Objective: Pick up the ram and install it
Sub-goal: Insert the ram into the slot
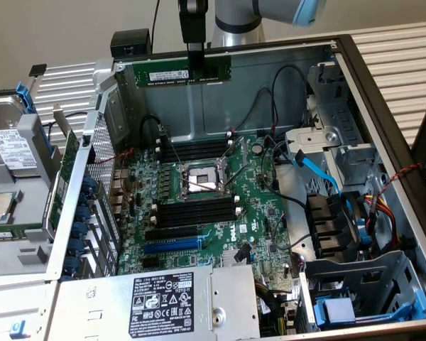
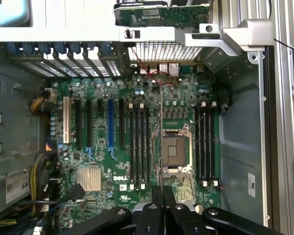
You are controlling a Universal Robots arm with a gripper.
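Tower case (image 1: 199,114) lying open, green Dell motherboard (image 1: 263,213) with an empty CPU socket (image 1: 202,177) mid-board, blue expansion slot (image 1: 172,245) by the power supply (image 1: 163,302), hard drive (image 1: 14,149) sitting outside, exterior view's left.

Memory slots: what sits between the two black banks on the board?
The CPU socket lies between the memory slot banks, with no cables across it. It shows in the exterior view and the wrist view.

The hand (image 2: 161,192) pinches the ram (image 2: 160,137) edge-on above the motherboard (image 2: 73,164).
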